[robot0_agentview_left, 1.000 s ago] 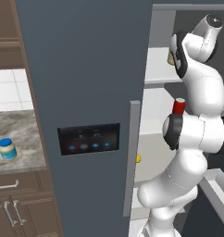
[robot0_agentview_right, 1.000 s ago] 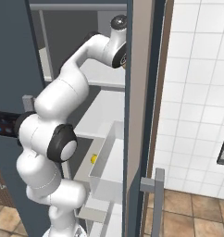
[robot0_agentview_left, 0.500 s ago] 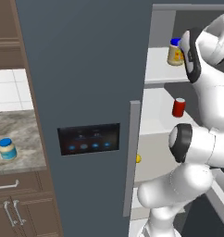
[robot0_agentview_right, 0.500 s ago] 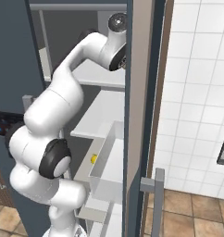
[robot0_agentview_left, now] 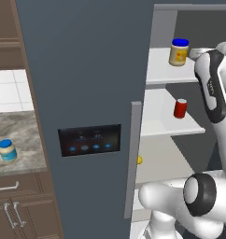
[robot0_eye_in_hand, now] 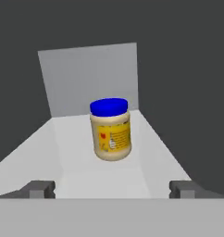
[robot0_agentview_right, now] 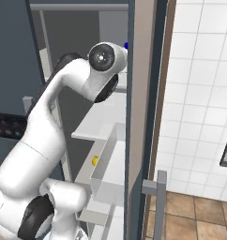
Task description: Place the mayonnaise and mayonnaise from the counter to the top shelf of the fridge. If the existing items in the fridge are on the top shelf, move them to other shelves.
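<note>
1. Gripper: jaws spread wide, holding nothing, clear of the jar.
2. Yellow-labelled mayonnaise stands upright on the fridge's top shelf, just beyond the fingertips.

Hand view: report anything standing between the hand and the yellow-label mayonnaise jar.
Nothing visible does. The yellow-label mayonnaise jar stands upright and alone on the top shelf, straight ahead of the open hand; bare white shelf lies between them.
</note>
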